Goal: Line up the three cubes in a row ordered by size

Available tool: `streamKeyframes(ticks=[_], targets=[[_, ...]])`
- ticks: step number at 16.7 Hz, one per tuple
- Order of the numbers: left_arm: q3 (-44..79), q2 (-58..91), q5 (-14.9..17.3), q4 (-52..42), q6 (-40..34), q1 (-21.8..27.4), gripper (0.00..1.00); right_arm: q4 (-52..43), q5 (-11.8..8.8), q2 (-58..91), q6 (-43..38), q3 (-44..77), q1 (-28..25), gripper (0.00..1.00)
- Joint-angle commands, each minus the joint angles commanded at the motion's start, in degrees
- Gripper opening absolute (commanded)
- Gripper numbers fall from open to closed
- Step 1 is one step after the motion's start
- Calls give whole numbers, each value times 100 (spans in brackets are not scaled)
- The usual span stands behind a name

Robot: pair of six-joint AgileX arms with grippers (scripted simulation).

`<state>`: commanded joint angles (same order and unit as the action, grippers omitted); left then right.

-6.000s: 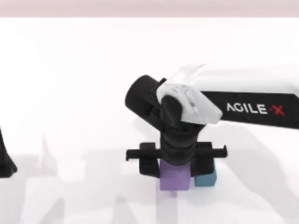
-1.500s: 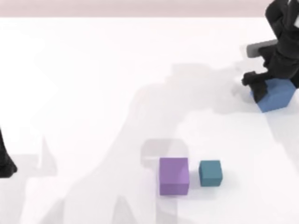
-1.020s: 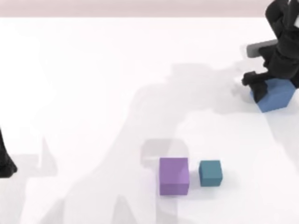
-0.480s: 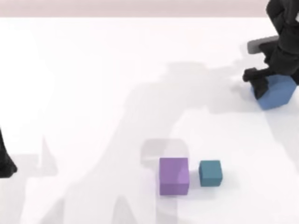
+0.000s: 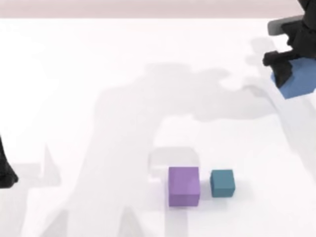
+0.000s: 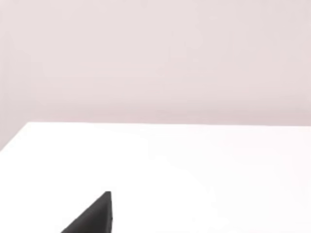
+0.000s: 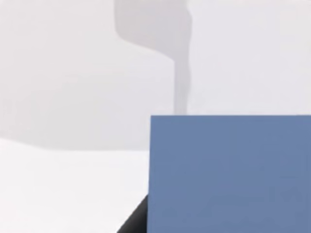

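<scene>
The right gripper sits at the table's far right edge, fingers clamped on the blue cube. The left arm stays parked at the left edge.

White table, pale pink wall behind; dark pincer part at edge.

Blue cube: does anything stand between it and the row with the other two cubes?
Nothing visible does. The right end effector holds the blue cube at the table's far right; the white table between it and the purple cube and teal cube is bare.
</scene>
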<state>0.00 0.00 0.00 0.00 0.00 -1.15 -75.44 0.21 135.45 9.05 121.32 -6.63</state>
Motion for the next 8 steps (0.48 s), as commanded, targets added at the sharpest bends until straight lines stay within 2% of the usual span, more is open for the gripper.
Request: streamKeyframes(ticks=[4, 8], targets=[[0, 0, 0, 0, 0, 0, 100, 2, -2, 30, -79, 6, -20, 0], [0, 0, 0, 0, 0, 0, 100, -109, 4, 118, -833, 186, -601, 0]])
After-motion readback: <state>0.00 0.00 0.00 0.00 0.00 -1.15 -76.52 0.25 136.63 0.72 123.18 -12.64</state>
